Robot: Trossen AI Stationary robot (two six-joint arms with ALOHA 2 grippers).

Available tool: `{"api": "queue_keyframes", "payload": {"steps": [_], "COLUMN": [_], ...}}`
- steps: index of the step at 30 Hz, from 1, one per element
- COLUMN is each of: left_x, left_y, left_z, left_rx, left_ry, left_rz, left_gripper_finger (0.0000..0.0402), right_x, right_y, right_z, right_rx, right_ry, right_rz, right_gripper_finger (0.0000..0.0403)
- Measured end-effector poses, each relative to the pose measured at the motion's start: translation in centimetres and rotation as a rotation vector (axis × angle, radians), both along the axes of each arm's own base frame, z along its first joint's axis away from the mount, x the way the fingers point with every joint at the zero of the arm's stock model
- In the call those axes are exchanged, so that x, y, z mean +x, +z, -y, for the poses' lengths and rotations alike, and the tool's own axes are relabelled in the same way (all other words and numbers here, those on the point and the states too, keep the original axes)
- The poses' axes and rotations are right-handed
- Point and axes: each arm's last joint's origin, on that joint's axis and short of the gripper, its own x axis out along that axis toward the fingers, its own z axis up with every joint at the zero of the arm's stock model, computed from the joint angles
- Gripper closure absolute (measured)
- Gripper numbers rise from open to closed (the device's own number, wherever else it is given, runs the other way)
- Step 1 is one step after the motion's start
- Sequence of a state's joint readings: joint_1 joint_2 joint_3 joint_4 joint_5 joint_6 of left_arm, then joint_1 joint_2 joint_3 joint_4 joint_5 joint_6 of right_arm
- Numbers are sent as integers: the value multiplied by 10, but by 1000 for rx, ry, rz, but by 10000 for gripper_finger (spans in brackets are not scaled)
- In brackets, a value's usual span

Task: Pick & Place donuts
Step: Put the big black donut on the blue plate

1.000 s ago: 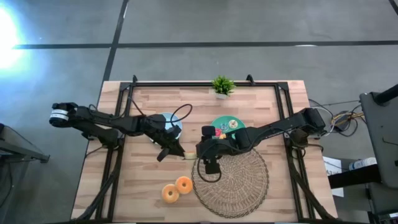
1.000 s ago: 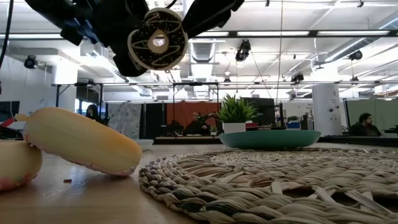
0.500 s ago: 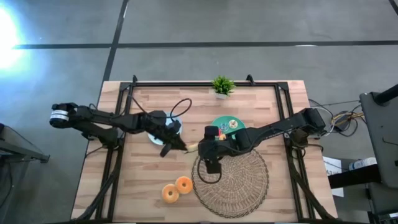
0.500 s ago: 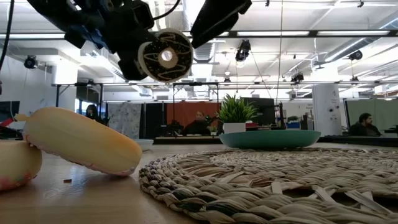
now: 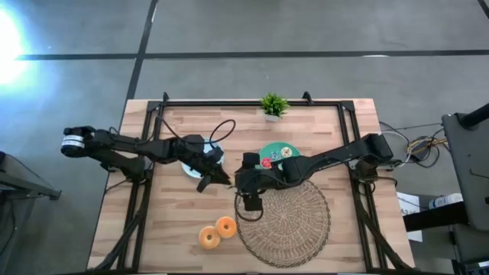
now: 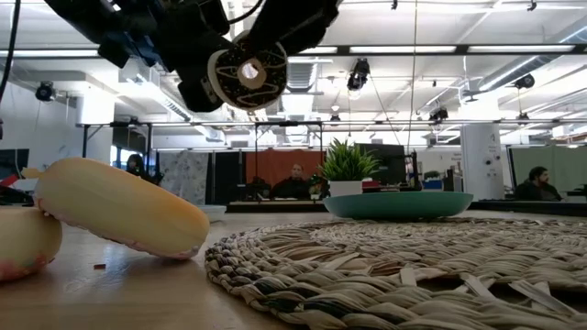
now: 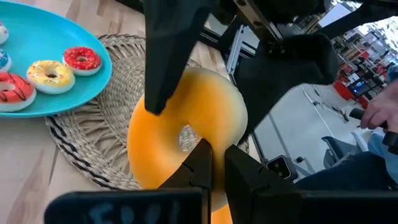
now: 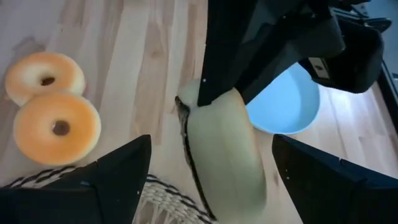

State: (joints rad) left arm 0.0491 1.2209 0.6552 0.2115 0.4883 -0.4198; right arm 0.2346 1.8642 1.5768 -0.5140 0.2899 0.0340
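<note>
Here, a large orange-tan donut, dark-iced on one face, is clamped on edge in the left gripper above the table by the woven mat. The right gripper, fingers spread, has shifted left toward it since half a second ago.

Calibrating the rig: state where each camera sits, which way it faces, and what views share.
High: overhead, straight down on table; both arms, left gripper, right gripper.
Low: tabletop height, across woven mat into room; arms overhead.
Left wrist: past own fingers shut on a donut, toward mat.
Right wrist: between own open fingers, at that donut.
Shared: low and wrist views show that donut.
</note>
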Motion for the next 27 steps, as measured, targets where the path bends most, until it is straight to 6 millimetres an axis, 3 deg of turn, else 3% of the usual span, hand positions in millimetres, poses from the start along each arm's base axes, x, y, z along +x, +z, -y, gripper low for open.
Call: {"api": "queue_keyframes", "payload": {"steps": [9, 19, 27], "left_x": [-5, -2, -1], "left_y": [-12, -2, -1], "left_z": [0, -1, -1], "left_rx": [-1, 20, 12], "left_ry": [9, 12, 16], "left_rz": [-112, -43, -43], "left_gripper_finger": [397, 397, 395], "right_x": [0, 0, 1], "right_y": [1, -1, -1], "right_z": [8, 7, 14], "right_rx": [47, 79, 116], "right_ry": [-64, -37, -88], "right_rz": [-13, -22, -19], "right_gripper_finger": [77, 79, 141]}}
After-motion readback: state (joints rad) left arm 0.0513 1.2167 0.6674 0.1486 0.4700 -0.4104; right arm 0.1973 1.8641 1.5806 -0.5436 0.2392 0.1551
